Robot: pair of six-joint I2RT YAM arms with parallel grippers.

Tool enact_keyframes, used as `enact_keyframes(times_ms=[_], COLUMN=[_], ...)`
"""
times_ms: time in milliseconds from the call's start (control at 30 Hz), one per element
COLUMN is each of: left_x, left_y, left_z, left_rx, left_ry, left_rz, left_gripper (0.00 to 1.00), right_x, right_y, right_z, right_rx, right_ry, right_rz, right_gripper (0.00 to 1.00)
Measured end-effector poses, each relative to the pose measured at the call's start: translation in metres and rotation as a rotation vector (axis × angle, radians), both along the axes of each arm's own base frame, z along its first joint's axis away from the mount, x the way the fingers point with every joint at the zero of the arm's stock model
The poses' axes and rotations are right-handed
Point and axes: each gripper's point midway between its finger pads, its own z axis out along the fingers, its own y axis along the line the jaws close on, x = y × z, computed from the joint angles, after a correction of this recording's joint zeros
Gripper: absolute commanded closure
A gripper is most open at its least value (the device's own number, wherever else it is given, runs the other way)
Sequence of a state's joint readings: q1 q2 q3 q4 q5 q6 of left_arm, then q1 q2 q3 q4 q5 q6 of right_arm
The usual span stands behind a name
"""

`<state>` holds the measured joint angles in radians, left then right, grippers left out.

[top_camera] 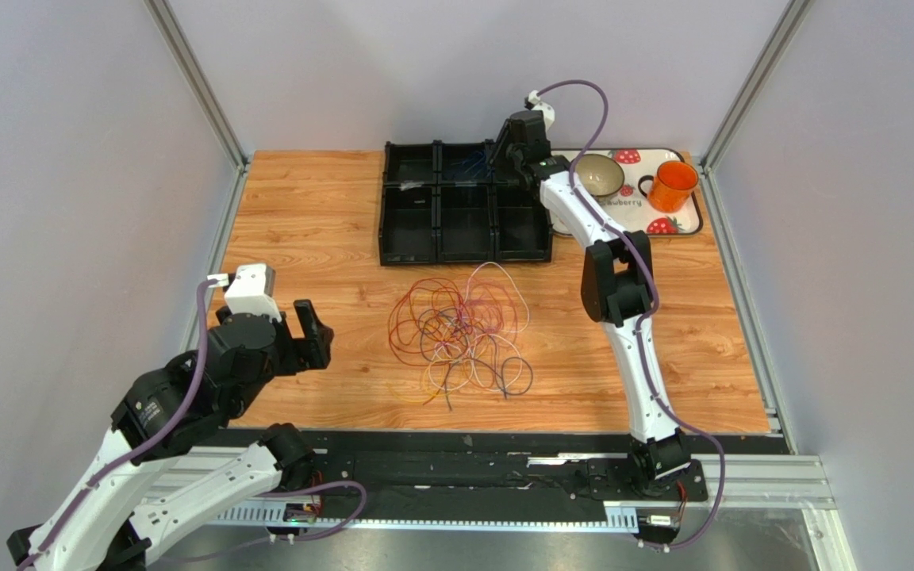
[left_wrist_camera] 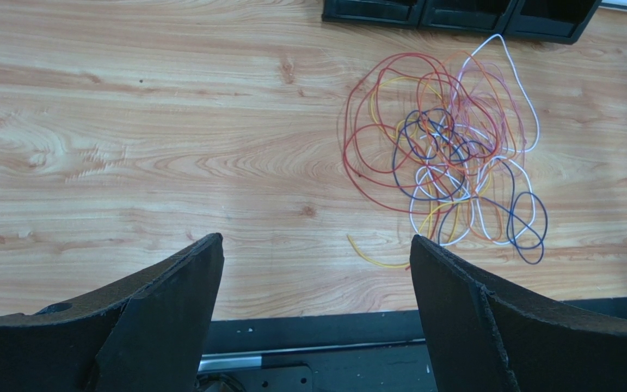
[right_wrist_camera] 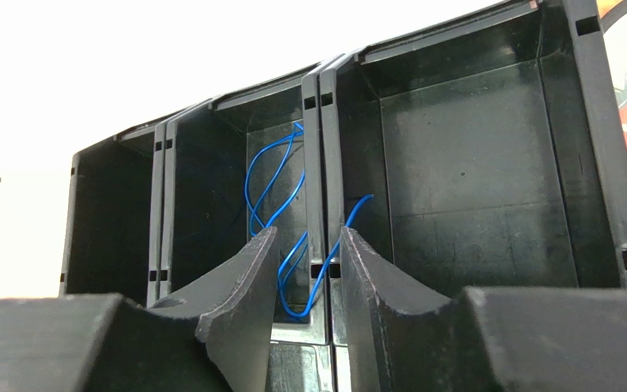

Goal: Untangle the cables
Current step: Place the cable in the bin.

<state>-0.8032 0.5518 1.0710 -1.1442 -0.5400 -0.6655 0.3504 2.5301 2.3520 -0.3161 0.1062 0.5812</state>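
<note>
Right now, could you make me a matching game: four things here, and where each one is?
Things:
1. blue cable
2. tangle
3. mug
4. left gripper

Places:
a. on the mat
b. over the near left of the table
c. in the tray
d. middle of the table

Pairs: 1-c, 2-d, 3-a, 4-b
</note>
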Motion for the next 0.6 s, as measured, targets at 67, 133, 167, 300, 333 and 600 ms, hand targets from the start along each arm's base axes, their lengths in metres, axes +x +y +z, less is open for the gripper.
enact_keyframes(times_ms=[67,133,167,300,333,600], left_x=[0.000,0.000,0.000,0.000,0.000,0.001], left_y=[0.000,0.000,0.000,0.000,0.000,0.001], left_z=[0.000,0.000,0.000,0.000,0.000,0.000], left_rx=[0.001,0.001,0.001,0.001,0.002,0.003], left_ry=[0.001,0.001,0.001,0.001,0.001,0.002], left_rz=[0.000,0.000,0.000,0.001,0.002,0.009], left_gripper=[0.08,0.08,0.08,0.08,0.08,0.07], right_x=[0.001,0.001,0.001,0.002,0.002,0.002], right_y=[0.000,0.000,0.000,0.001,0.001,0.001], right_z=[-0.001,-0.004,-0.007,-0.015,-0.017,-0.023], right_rx=[0.000,-0.001,-0.002,-0.004,-0.005,-0.003], right_ry=[0.000,0.004,0.007,0.019,0.021,0.029], right_rz=[0.000,0.000,0.000,-0.001,-0.002,-0.006], right_gripper=[0.63,0.63,0.64,0.65,0.65,0.85])
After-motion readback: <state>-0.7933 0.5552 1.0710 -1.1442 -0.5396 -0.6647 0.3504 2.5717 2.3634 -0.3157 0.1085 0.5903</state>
